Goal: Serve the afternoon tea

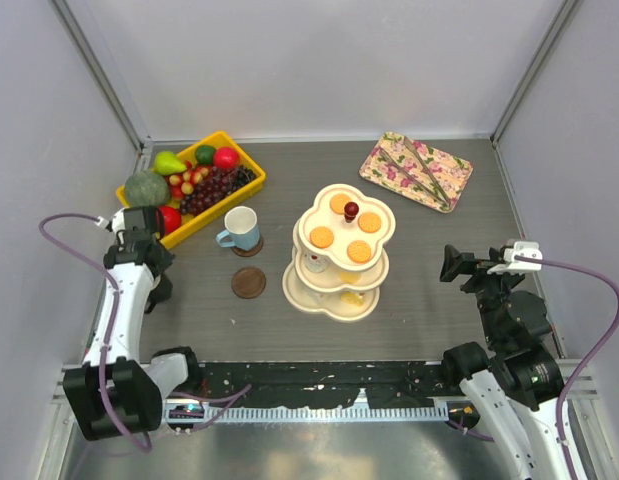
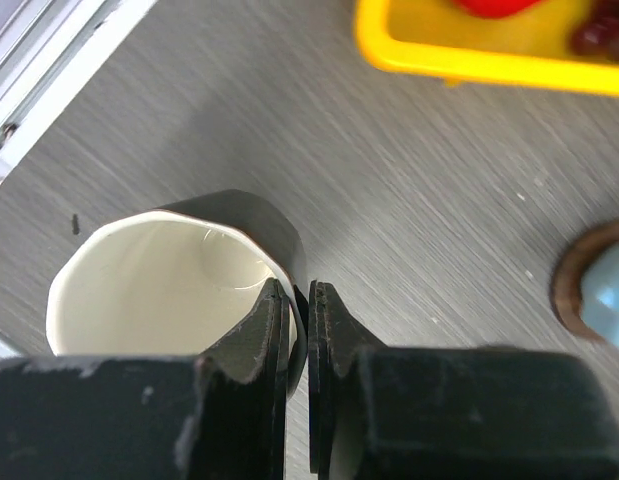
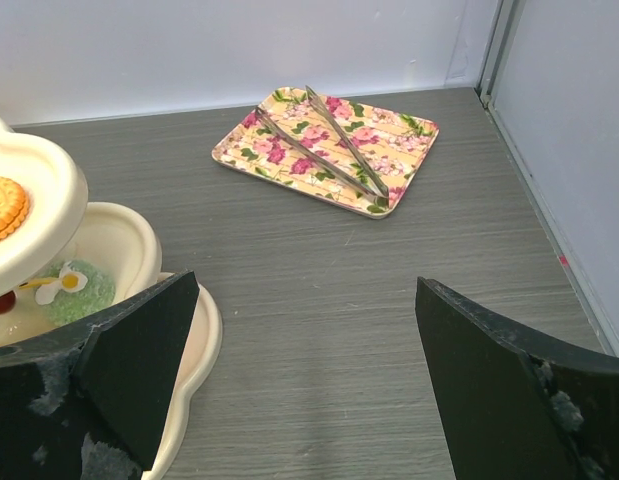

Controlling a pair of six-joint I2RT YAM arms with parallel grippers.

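The cream three-tier stand (image 1: 339, 262) with a red knob (image 1: 351, 211) stands mid-table, with orange biscuits (image 1: 322, 237) on its top tier. Its right part shows in the right wrist view (image 3: 49, 190), with a green pastry (image 3: 79, 285) on a lower tier. The pale blue mug (image 1: 241, 228) sits on a brown coaster left of the stand. My left gripper (image 2: 299, 292) is shut on the rim of the dark mug (image 2: 239, 215), one finger inside and one outside. In the top view that gripper (image 1: 155, 282) is at the far left, with the mug mostly hidden under it. My right gripper (image 3: 307, 290) is open and empty, right of the stand (image 1: 454, 263).
A yellow bin of fruit (image 1: 251, 178) stands at the back left, and its edge (image 2: 469, 62) lies just beyond the dark mug. A second, bare brown coaster (image 1: 249, 283) lies in front of the blue mug. A floral tray (image 1: 459, 185) holding metal tongs (image 3: 324, 140) lies at the back right.
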